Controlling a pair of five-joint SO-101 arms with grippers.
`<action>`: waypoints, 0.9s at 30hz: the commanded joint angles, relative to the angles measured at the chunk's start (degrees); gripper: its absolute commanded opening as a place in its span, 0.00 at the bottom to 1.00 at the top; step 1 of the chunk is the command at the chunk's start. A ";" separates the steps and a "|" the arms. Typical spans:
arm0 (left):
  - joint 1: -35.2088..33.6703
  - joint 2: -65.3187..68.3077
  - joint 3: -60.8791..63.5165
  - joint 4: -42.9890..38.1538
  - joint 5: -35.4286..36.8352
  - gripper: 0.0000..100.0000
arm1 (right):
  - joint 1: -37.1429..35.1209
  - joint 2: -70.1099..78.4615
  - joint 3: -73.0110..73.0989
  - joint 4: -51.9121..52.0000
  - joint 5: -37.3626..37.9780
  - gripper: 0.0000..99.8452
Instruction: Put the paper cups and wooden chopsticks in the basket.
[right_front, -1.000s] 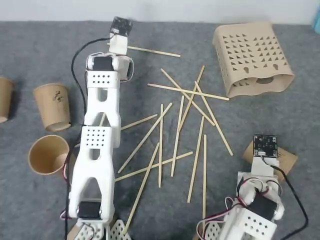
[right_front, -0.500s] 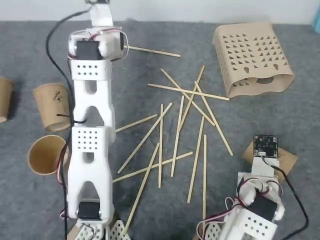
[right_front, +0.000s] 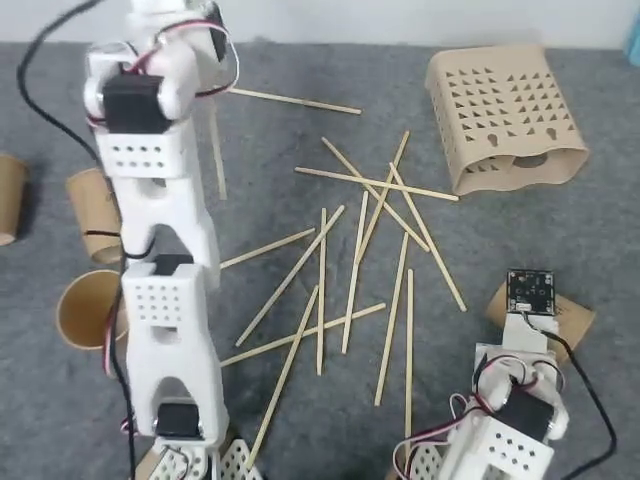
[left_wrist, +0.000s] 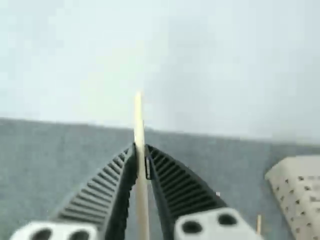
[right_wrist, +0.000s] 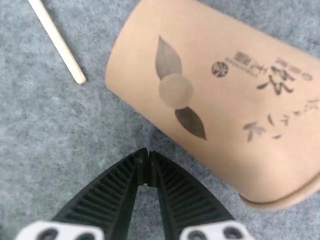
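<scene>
One chopstick (left_wrist: 138, 115), clamping it in closed left gripper (left_wrist: 141, 155), holding right gripper (right_wrist: 148, 157) closed and empty beside paper cup (right_wrist: 225, 115) at 5 o'clock

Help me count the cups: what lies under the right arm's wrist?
A paper cup on its side on the grey mat, just beyond the shut right tool. From above, the wrist camera covers its middle; its ends stick out either side.

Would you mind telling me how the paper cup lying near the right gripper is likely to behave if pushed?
Lying on its side, the paper cup would probably roll, perhaps in a curve since it seems to taper. It looks thin-walled and light, so the shut right gripper might skid or dent it.
</scene>
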 joint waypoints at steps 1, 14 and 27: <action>-1.32 -8.44 -2.07 -1.93 1.14 0.01 | 0.66 0.40 -2.73 0.13 0.88 0.01; -3.16 -28.31 0.04 11.34 -2.99 0.01 | 0.75 0.40 -2.73 0.13 0.88 0.01; -6.77 -53.80 31.52 10.90 -6.42 0.01 | 0.75 0.40 -2.73 0.13 0.88 0.01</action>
